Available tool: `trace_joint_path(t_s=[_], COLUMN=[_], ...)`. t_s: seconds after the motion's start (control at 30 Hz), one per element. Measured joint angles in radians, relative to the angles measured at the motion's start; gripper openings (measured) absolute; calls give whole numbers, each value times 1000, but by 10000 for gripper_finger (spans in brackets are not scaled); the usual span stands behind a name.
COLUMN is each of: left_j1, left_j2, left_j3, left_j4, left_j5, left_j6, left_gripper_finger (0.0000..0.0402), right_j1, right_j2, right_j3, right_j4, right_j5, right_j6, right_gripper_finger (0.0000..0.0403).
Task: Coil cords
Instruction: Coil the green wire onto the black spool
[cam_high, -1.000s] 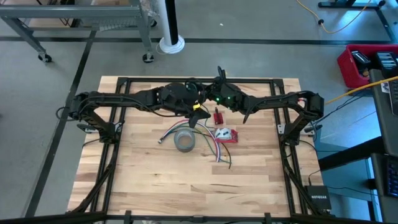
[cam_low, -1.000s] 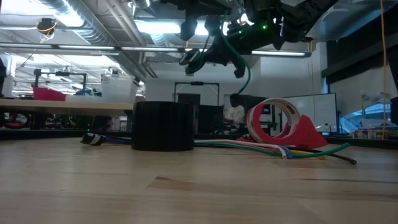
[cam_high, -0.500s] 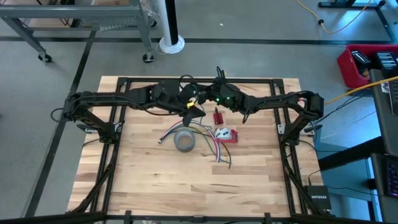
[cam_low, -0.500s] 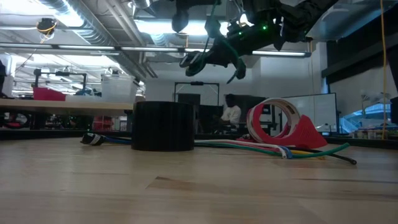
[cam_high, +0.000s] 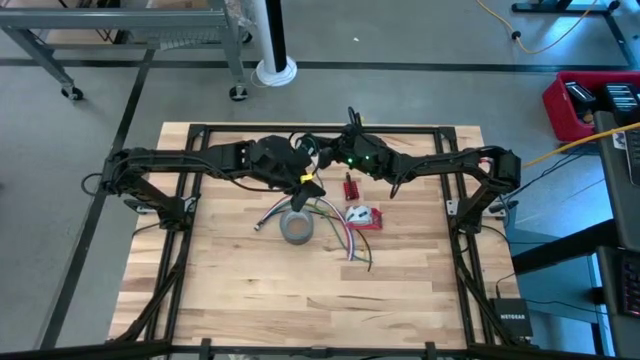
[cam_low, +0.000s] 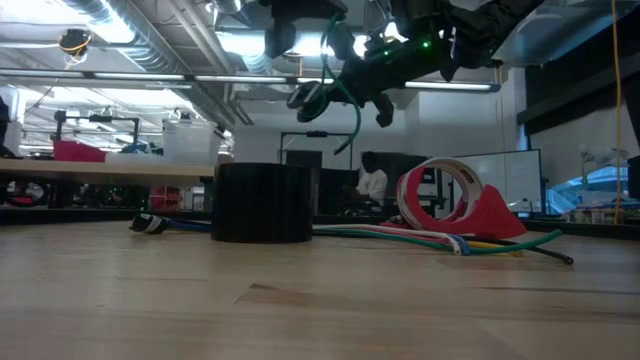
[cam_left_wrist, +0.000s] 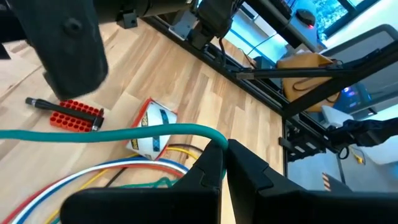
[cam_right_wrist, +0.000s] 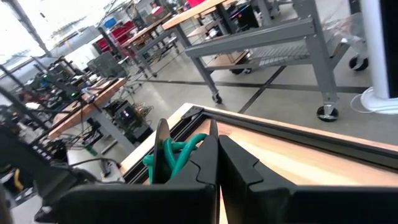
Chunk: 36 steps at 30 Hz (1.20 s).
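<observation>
Two dark arms meet above the far middle of the pale wooden plank table (cam_high: 230, 270). The left tool (cam_left_wrist: 222, 148) is closed, its two dark fingers pinching a thin green cord (cam_left_wrist: 112, 133) that runs away from its tips in a long, gently curved line. The right tool (cam_right_wrist: 217, 142) is likewise closed; loops of the same green cord (cam_right_wrist: 177, 155) bunch against the side of its fingers, at their tips. In the high view the left tool (cam_high: 309, 180) and the right tool (cam_high: 325, 158) lie close together, the right one just beyond the left. In the low view both hang high over the table, and the cord (cam_low: 350, 110) drops from them in a free-hanging curve, well clear of the wood.

Below and just in front of the left tool stands a grey tape roll (cam_high: 297, 227), seen in the low view as a dark squat cylinder (cam_low: 263, 203). Beside the roll, under the right tool, a loose bundle of red, white, blue, yellow and green wires (cam_high: 335, 228) fans across the table. Near the wires lie a red-and-white tape dispenser (cam_high: 362, 216) and a small red block of bits (cam_high: 350, 188) with a dark stem.

A person (cam_low: 373, 184) shows far off in the room beyond the table.
</observation>
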<state>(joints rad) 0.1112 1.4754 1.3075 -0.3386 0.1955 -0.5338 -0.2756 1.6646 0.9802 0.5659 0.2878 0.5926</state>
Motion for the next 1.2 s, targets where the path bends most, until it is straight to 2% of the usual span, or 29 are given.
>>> trace_joint_path(t_s=[0.23,0.4,0.57,0.97,1.2], left_j1=[0,1,0,2,32], left_j2=[-12,-54,-81,-82,-88], left_j3=[0,0,0,0,0], left_j4=[2,-13,-29,-27,-81], left_j5=[-4,-68,-110,-114,-133], left_j6=[22,45,63,121,134], left_gripper_finger=[0,0,0,0,0], right_j1=[0,0,0,1,1], right_j2=[0,0,0,0,0], right_j3=[0,0,0,0,0], right_j4=[-43,-74,-76,-128,-162], right_j5=[-20,-36,-118,-245,-368], right_j6=[2,3,4,5,4], right_gripper_finger=[7,7,7,7,7])
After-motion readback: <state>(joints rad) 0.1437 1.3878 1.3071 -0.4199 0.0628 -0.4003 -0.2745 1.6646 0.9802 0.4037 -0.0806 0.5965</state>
